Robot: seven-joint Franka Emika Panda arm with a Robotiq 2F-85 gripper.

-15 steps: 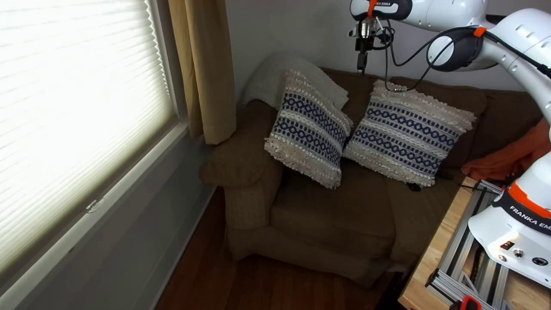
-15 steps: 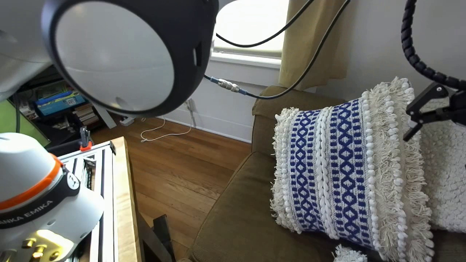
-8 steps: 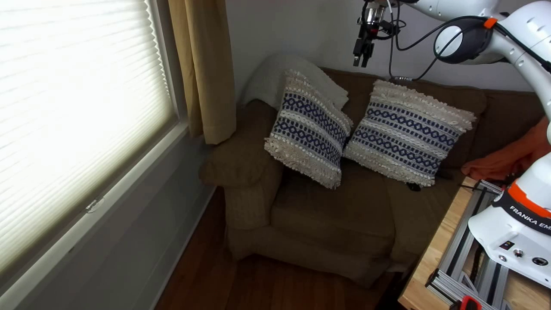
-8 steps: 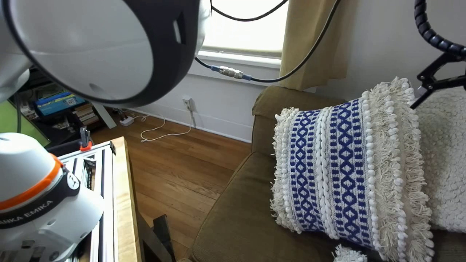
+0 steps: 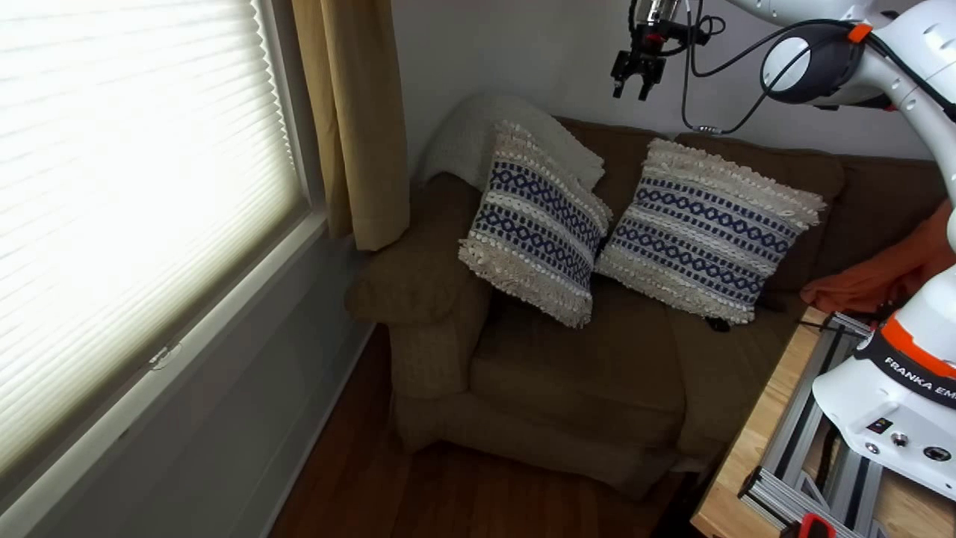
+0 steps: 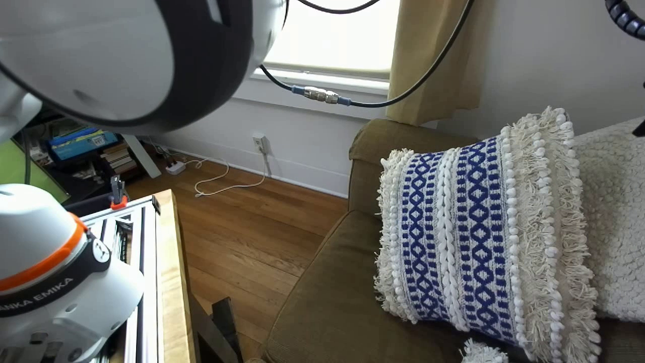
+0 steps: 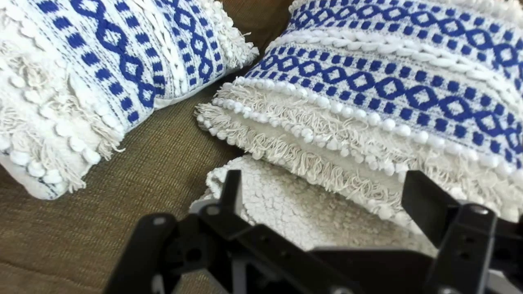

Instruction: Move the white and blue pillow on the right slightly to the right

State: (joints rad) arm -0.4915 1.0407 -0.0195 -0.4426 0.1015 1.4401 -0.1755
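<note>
The white and blue pillow on the right [image 5: 709, 232] leans on the sofa back in an exterior view. It shows at the left of the wrist view [image 7: 118, 57]; only a fringed white corner [image 6: 484, 352], apparently its own, shows at the bottom of an exterior view. A similar striped pillow [image 5: 541, 224] leans beside it, and also shows in an exterior view [image 6: 453, 237] and at the wrist view's right [image 7: 388, 77]. My gripper [image 5: 631, 93] is above the sofa back, higher than both pillows. Its fingers [image 7: 322, 175] are apart with nothing between them, touching neither pillow.
A white knitted blanket [image 5: 478, 134] covers the sofa corner behind the similar pillow. The brown sofa [image 5: 582, 359] has an armrest [image 5: 403, 291] by the curtain [image 5: 366, 127]. An orange cloth [image 5: 881, 276] lies near the arm's wooden table [image 5: 728, 486]. A cable loop [image 5: 706, 128] hangs from the arm.
My gripper has moved up and turned, and its two fingers now show apart. It has mostly left an exterior view at the right edge. The pillows have not moved.
</note>
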